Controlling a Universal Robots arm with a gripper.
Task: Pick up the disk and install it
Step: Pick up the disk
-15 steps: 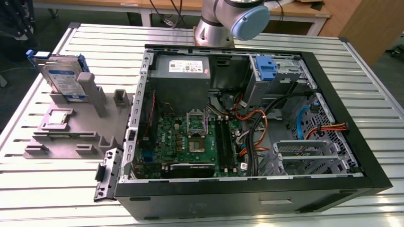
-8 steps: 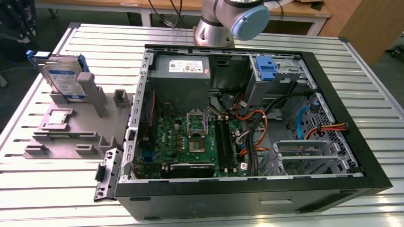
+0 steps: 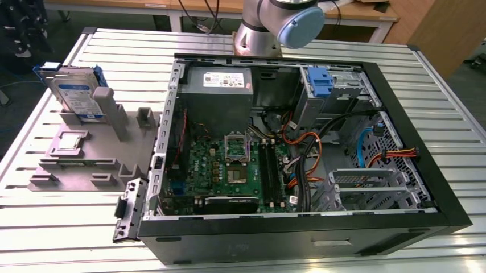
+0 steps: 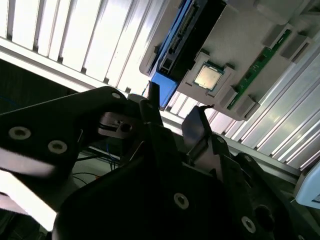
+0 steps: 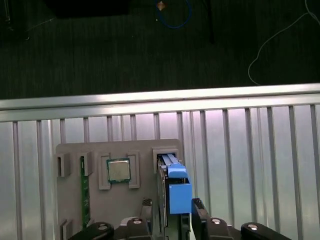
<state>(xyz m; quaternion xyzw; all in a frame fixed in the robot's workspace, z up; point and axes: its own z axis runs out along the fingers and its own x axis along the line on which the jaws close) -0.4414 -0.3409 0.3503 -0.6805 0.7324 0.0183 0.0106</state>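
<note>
Your disk [image 3: 74, 91] is not installed. It stands upright on edge in a slot at the far end of the grey fixture [image 3: 76, 165], at the exterior view's left, label facing the near side, blue carrier around it. A processor [image 3: 68, 142] lies flat in a pocket of the same fixture, just nearer than the disk. The fixture rests on the slatted tabletop [image 3: 45, 227].

To the right of the fixture you have the open case [image 3: 304, 227], lying on its side with the board exposed. A second blue carrier [image 3: 319, 84] sits in the bay at the far right corner. The arm [image 3: 281, 23] rises from behind the case's far edge.

Your end effector [image 5: 171, 207] is wide and holds nothing. In the first wrist view the fingers [image 5: 196, 205] stand either side of the disk's [image 5: 172, 182] top edge. In the second wrist view the end effector [image 4: 177, 98] is clear of the disk [image 4: 175, 35], with no contact.
</note>
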